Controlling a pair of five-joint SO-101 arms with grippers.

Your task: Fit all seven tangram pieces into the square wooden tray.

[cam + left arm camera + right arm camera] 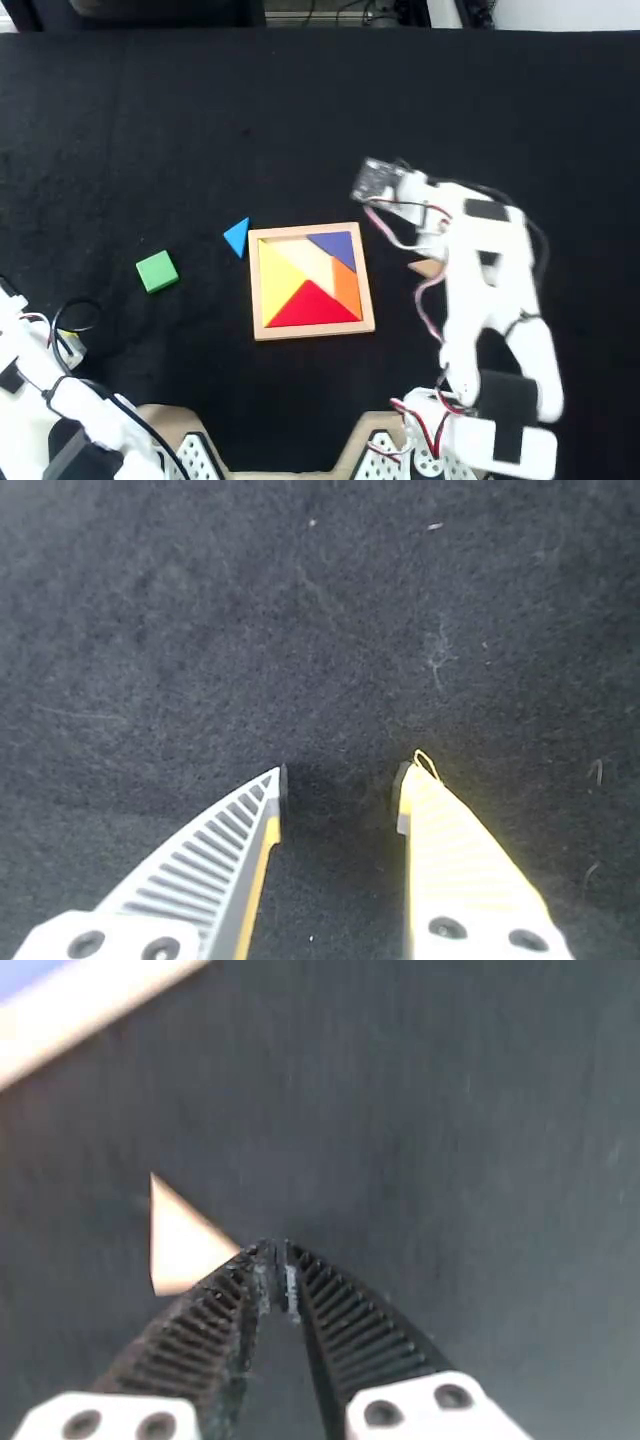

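Note:
The square wooden tray (262,328) lies mid-table and holds yellow, red, orange, blue and cream pieces. Outside it, a blue triangle (237,237) lies off its far left corner, and a green square (157,271) sits further left. A tan triangle (425,267) rests on the cloth right of the tray, partly under the white right arm (485,290). In the right wrist view my right gripper (276,1262) is shut with nothing in it, its tips just beside the tan triangle (178,1238). My left gripper (340,785) stands open over bare black cloth.
Black cloth covers the whole table. The left arm (60,390) is folded at the near left corner, well away from the pieces. A strip of the tray's edge (90,1000) shows in the right wrist view beyond the tan triangle.

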